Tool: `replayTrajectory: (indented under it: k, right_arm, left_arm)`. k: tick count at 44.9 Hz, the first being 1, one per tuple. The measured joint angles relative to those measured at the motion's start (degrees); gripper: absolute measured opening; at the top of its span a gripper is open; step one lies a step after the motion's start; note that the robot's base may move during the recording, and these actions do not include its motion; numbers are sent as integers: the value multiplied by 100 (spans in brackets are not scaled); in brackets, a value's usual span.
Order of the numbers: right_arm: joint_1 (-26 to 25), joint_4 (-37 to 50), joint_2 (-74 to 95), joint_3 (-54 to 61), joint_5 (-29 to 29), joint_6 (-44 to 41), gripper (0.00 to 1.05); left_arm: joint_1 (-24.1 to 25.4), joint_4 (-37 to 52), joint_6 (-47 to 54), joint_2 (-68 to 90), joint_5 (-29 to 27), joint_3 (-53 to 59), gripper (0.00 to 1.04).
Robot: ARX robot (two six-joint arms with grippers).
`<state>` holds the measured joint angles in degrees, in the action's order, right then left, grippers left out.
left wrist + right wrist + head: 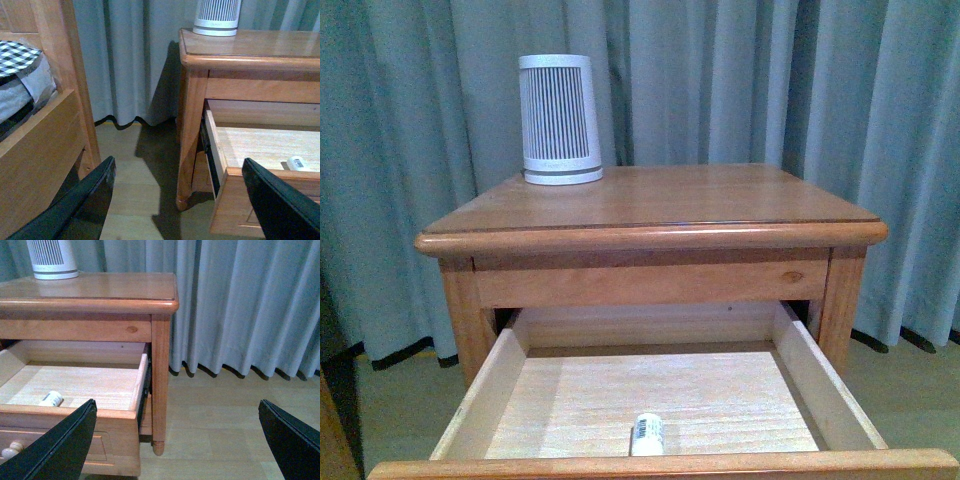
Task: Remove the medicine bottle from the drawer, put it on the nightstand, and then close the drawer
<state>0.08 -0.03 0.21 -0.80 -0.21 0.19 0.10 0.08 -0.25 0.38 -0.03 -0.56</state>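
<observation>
The nightstand point(650, 205) stands ahead with its upper drawer point(500, 385) pulled out, pale wood inside. The medicine bottle point(647, 433) lies on its side on the drawer floor, close to the drawer's front board. It also shows in the left wrist view point(298, 163) and the right wrist view point(52, 399). My left gripper point(185, 200) is open and empty, low at the nightstand's left side. My right gripper point(180, 440) is open and empty, low at the nightstand's right side. Neither gripper shows in the front view.
A large white ribbed cylinder point(559, 120) stands at the back left of the nightstand top. Grey curtains point(740, 80) hang behind. A wooden bed frame point(40, 145) with checked bedding point(20, 55) stands left of the nightstand. A round drawer knob point(11, 448) shows in the right wrist view.
</observation>
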Motion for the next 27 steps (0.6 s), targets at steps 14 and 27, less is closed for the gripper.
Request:
replayTrajectory:
  k: [14, 27]
  right_arm:
    - [0, 0, 0, 0, 0, 0, 98]
    - [-225, 17, 2439, -1453, -822, 1176, 98]
  left_arm:
    - [0, 0, 2, -2, 0, 0, 25]
    - [0, 0, 0, -2, 0, 0, 37]
